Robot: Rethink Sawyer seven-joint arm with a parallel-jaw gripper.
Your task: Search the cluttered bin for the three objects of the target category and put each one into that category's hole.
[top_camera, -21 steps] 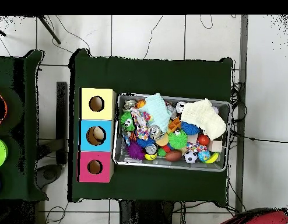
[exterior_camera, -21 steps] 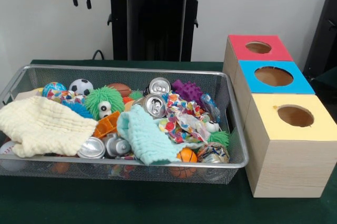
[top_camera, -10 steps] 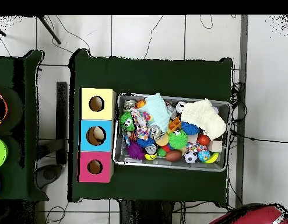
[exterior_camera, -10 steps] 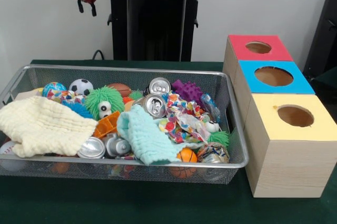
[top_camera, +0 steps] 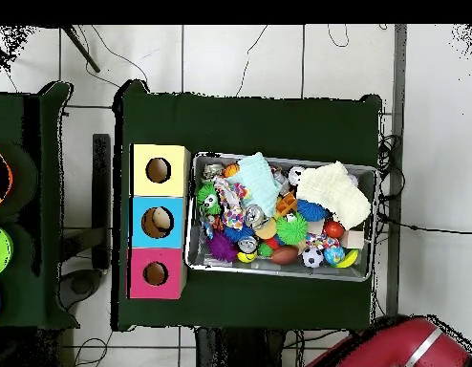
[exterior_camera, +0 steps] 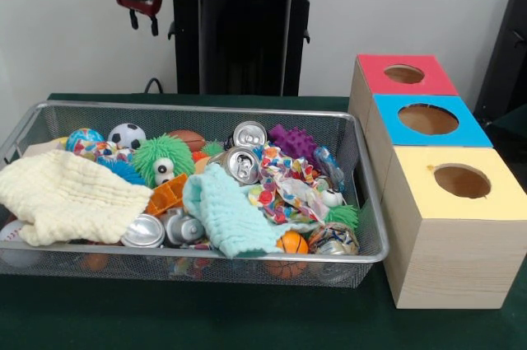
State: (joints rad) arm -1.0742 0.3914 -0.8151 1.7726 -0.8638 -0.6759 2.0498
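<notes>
Wire mesh bin (exterior_camera: 49, 115) sits packed w/ clutter on the green table (exterior_camera: 247, 321): cans, balls, cloths, fuzzy toys. My gripper (exterior_camera: 142, 17) hangs beyond the bin's far edge, well apart from everything, carrying nothing. Fingers are small and dark against the wall; they're spread.

Step in hand, as I judge it: search/approach, nothing picked yet. Target category isn't given to me, so I list candidates. Cans: one silver can (exterior_camera: 241, 164) lying mid-bin w/ its top facing the camera, another can (exterior_camera: 249, 133) just behind it, a third can (exterior_camera: 144, 232) near the front wall, partly under the cream cloth (exterior_camera: 66, 193). Balls: soccer ball (exterior_camera: 126, 135), small basketball (exterior_camera: 291, 243). Cloths: the cream one, plus a mint cloth (exterior_camera: 226, 214).

Three boxes stand just beside the bin, each w/ a round hole on top: red box (exterior_camera: 403, 75), blue box (exterior_camera: 428, 119), yellow box (exterior_camera: 461, 181). From above, sth pale seems to sit inside the blue hole; the others look dark.

Next move calls for dropping down over one exposed item. The mid-bin can looks easiest, lying on top w/ little on it. Risk: snagging the patterned cloth (exterior_camera: 284, 185) touching it.
</notes>
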